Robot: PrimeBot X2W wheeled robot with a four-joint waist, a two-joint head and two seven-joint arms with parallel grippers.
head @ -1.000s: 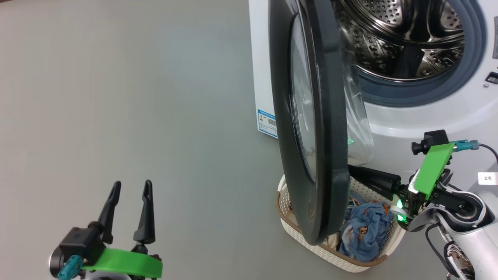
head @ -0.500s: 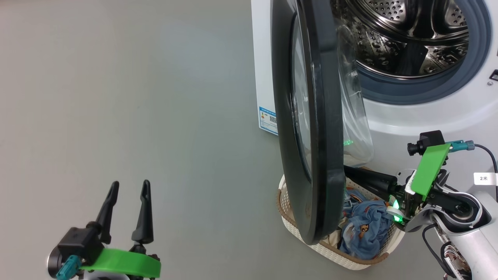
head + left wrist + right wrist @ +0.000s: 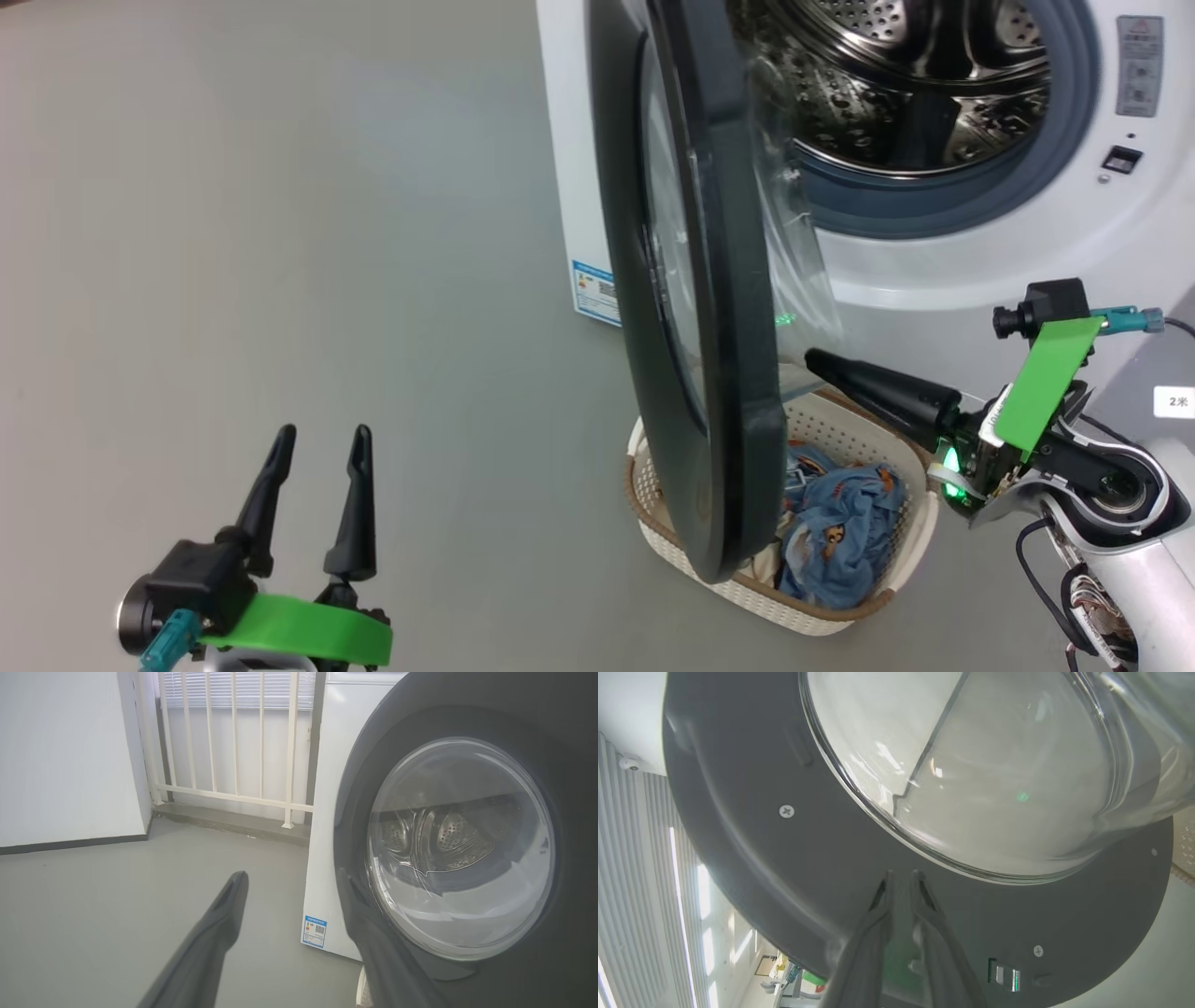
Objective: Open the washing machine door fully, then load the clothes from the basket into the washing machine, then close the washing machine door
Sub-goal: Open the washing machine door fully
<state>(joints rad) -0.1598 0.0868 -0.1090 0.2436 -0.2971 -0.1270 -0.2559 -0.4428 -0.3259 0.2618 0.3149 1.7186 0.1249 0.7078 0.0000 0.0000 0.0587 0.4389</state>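
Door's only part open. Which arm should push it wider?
Right, probably. The right gripper, shut, points at the inner face of the door below the glass; the left gripper hangs open over floor, on its outer side.

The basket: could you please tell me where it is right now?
In the head view, the basket sits on the floor before the washing machine, partly hidden by the open door's lower edge.

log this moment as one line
washing machine door: partly open | right gripper: shut, tips at door's inner rim | left gripper: open, empty | clothes: in basket | drum: no clothes seen
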